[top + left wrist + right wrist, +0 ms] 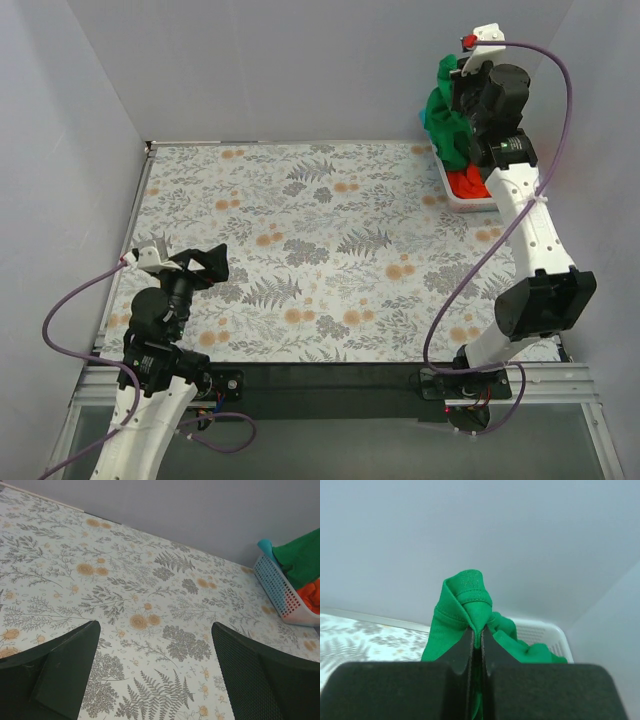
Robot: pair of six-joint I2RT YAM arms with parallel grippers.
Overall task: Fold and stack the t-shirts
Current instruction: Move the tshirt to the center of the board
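Two arms are standing at one table (300,200), which is wearing a flat cloth printed with grey ferns and orange blossoms. The right gripper (476,636) is pinching a bunched fold of the one green shirt (464,602), its two flat dark fingers pressed together on the soft knit. The shirt is hanging in a crumpled drape over the single white basket (276,582) at the far right corner. The basket's walls are showing a fine plastic lattice. Inside it, orange-red cloth (312,594) is lying heaped; I cannot tell how many shirts that makes. One teal scrap (265,546) is peeking over the rim. The left gripper (155,627) is hovering over the near left of the table, jaws spread wide, gripping nothing.
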